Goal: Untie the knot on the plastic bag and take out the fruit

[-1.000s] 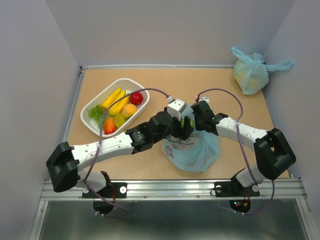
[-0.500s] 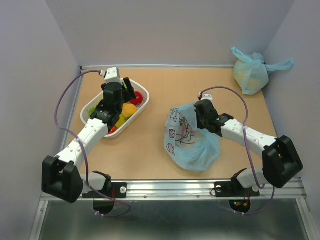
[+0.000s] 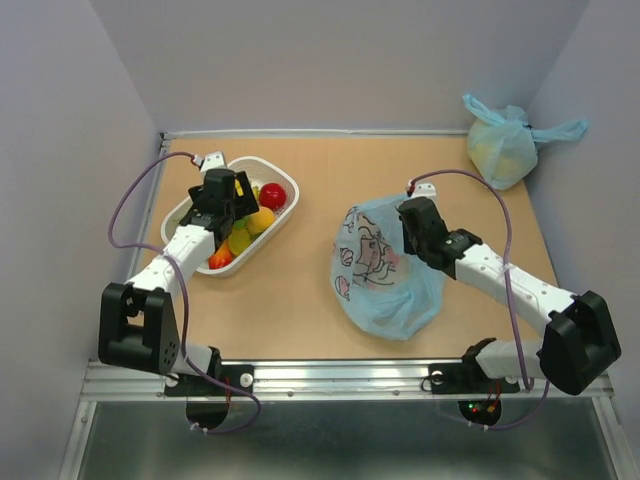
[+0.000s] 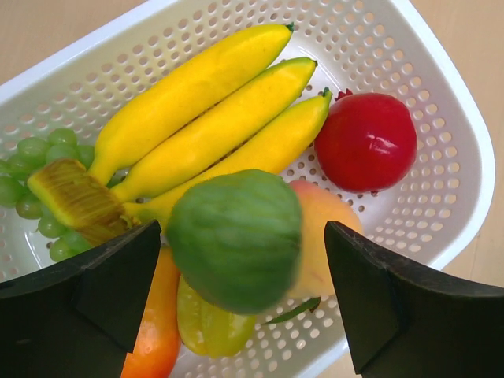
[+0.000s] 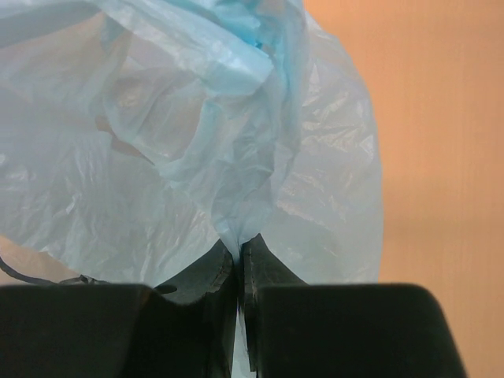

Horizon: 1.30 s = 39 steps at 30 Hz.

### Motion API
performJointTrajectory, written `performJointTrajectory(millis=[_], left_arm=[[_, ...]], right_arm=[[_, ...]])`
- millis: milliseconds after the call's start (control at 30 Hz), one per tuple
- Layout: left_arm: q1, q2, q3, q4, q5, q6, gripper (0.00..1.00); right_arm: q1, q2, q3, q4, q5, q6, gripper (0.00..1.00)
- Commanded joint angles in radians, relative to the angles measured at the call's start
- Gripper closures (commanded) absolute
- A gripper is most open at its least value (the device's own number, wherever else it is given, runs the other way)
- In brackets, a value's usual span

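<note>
The bag [image 3: 385, 275] is lying right of centre on the tabletop [image 3: 300, 310]. It is thin, translucent, light blue and crumpled, and a cartoon girl's face is being shown on its left side. A fold of its film is being pinched between the pressed-together fingers of the right hand [image 5: 239, 250]. In the right wrist view the plastic is being gathered into a narrow tuck at the fingertips and is billowing out above them.

The left hand [image 4: 240, 260] is being held spread wide over a white perforated basket [image 4: 441, 197] at the far left. A green fruit [image 4: 236, 228] is being framed between its fingers and touched by neither. Bananas [image 4: 213, 102], a red apple [image 4: 366, 142], grapes [image 4: 35, 189], an orange [image 4: 327, 228] and an orange-red piece [image 4: 150, 339] are being held in the basket. A plain bag [image 3: 503, 145] is sitting in the far right corner.
</note>
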Motion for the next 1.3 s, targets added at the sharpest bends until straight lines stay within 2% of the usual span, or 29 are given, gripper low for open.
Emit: performJointTrajectory(millis=[0, 67, 233, 367, 500, 633, 667, 767, 867, 900, 933, 967, 1067, 1100, 1267], left_arm=[[0.014, -0.108, -0.013, -0.037, -0.02, 0.025, 0.02], [0.017, -0.136, -0.021, -0.056, -0.025, 0.036, 0.01], [0.02, -0.246, 0.019, -0.143, -0.016, 0.042, 0.01], [0.02, -0.411, 0.091, -0.244, -0.005, 0.045, 0.01], [0.02, -0.554, 0.173, -0.333, -0.017, 0.027, 0.01], [0.02, -0.694, 0.225, -0.38, -0.062, 0.013, 0.01], [0.018, -0.728, 0.255, -0.416, -0.095, 0.015, 0.01], [0.0, -0.771, 0.301, -0.475, -0.151, 0.03, 0.01], [-0.025, -0.832, 0.312, -0.498, -0.209, 0.045, 0.01], [-0.028, -0.844, 0.317, -0.505, -0.229, 0.047, 0.01], [-0.028, -0.854, 0.321, -0.515, -0.235, 0.047, 0.01], [-0.028, -0.878, 0.32, -0.524, -0.235, 0.048, 0.01], [-0.028, -0.97, 0.291, -0.524, -0.244, 0.051, 0.01], [-0.028, -0.995, 0.283, -0.525, -0.267, 0.051, 0.01], [-0.028, -1.133, 0.289, -0.57, -0.298, 0.06, 0.01]], right_arm=[[0.001, -0.033, 0.084, -0.011, 0.104, -0.04, 0.9], [-0.002, -0.039, 0.096, -0.013, 0.131, -0.053, 0.89], [-0.012, -0.052, 0.156, -0.019, 0.315, -0.127, 0.89], [-0.038, -0.072, 0.214, -0.019, 0.536, -0.236, 0.89], [-0.083, -0.101, 0.199, -0.02, 0.665, -0.319, 0.89], [-0.114, -0.208, 0.141, -0.019, 0.692, -0.319, 0.88], [-0.114, -0.231, 0.124, -0.019, 0.705, -0.302, 0.85], [-0.114, -0.321, 0.106, -0.026, 0.725, -0.279, 0.82], [-0.114, -0.429, 0.078, -0.043, 0.715, -0.238, 0.66], [-0.114, -0.461, 0.071, -0.057, 0.663, -0.216, 0.53], [-0.114, -0.487, 0.07, -0.057, 0.629, -0.199, 0.46], [-0.114, -0.539, 0.07, -0.072, 0.554, -0.175, 0.3], [-0.114, -0.616, 0.067, -0.074, 0.448, -0.166, 0.1], [-0.114, -0.627, 0.067, -0.076, 0.398, -0.172, 0.0], [-0.114, -0.716, 0.115, -0.108, 0.242, -0.169, 0.0]])
